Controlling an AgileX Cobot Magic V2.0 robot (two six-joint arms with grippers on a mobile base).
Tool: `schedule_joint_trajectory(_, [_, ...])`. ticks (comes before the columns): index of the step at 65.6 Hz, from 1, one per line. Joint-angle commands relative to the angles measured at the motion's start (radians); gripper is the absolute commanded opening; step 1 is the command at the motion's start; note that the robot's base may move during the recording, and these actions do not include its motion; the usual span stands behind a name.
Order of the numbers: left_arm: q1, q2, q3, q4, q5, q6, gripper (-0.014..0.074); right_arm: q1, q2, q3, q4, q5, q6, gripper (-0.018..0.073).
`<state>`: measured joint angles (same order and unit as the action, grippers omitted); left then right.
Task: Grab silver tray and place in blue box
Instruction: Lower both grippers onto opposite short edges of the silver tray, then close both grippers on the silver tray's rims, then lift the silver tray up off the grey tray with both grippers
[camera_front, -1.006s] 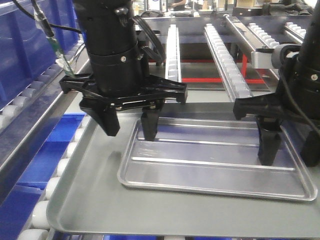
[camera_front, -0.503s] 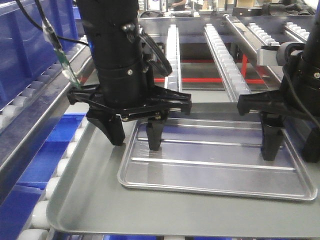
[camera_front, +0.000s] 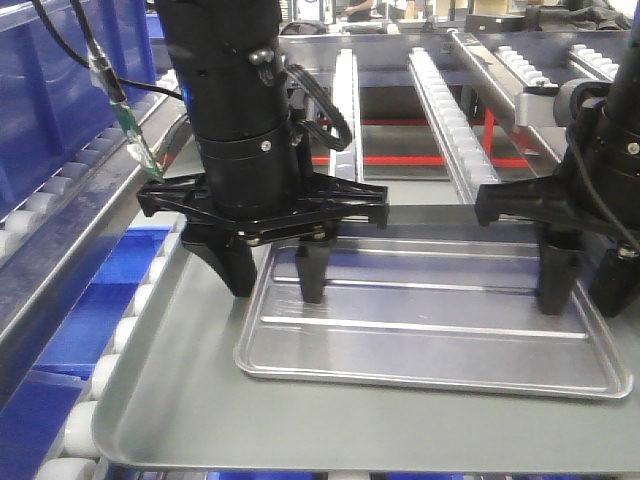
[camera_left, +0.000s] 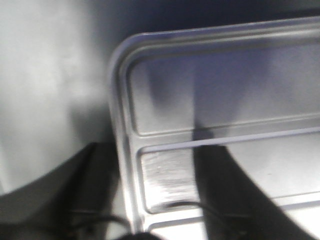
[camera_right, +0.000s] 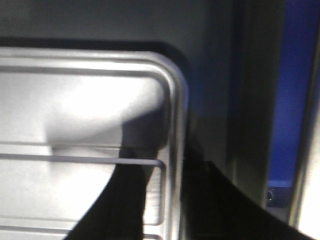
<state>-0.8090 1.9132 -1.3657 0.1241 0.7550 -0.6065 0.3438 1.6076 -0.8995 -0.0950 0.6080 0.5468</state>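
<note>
The tray (camera_front: 430, 330) lies flat inside a bigger grey tray (camera_front: 180, 400), filling that tray's 3 o'clock half. In the front view its long axis runs from 9 to 3 o'clock. The two floor ridges run the same way, and the short ends face the arms.

The left gripper (camera_front: 272, 280) points down at a slight tilt over the 9 o'clock end with its jaws spread. One finger (camera_front: 232, 265) stands outside the rim over the grey tray. The other is inside, low over the tray floor near the far ridge. The left wrist view shows the rim running between the two dark fingers, and nothing is pinched.

The right gripper (camera_front: 583, 295) hangs at the 3 o'clock end, also spread. One finger is inside the rim and one outside, and the right wrist view shows the rim between them. I cannot tell whether any fingertip touches metal.

A blue box (camera_front: 50, 110) stands at 10 o'clock, well apart from the tray and past a roller lane (camera_front: 120, 330).
</note>
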Motion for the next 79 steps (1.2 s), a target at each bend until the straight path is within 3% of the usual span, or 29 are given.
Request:
schedule_joint_trajectory(1, [-0.002,-0.042,-0.027,-0.015,-0.017,-0.01,0.0085,-0.003,-0.032,-0.026,-0.009,-0.027,-0.003,0.0221])
schedule_joint_trajectory(6, [-0.002,-0.042,-0.027,-0.013,-0.01,-0.01,-0.0038,-0.003,-0.032,-0.026,-0.009,-0.027,-0.006,0.0134])
schedule_joint_trajectory(9, [-0.002,-0.042,-0.027,-0.009,-0.007,-0.01,-0.012,-0.003,-0.032,-0.026,-0.009,-0.031,-0.006,0.0038])
schedule_joint_trajectory(13, [-0.002,-0.042,-0.027,-0.009,-0.007,-0.01,-0.0088,-0.003,-0.032,-0.026,-0.009,-0.036,-0.006,0.0065])
schedule_joint_trajectory(31, [-0.002,-0.115,-0.027,-0.003,0.036,-0.01,-0.0099,0.002,-0.113,-0.028,-0.014,0.029,-0.006,0.0057])
schedule_joint_trajectory(45, [-0.002,-0.254,-0.027,0.053,0.136,-0.01,-0.0099,0.052,-0.262,-0.05,-0.04,0.091,-0.006,0.0057])
schedule_joint_trajectory(79, [-0.004,-0.531,-0.037,0.08,0.295,-0.036,-0.0097,0.179,-0.351,-0.349,-0.099,0.34,-0.005,0.0057])
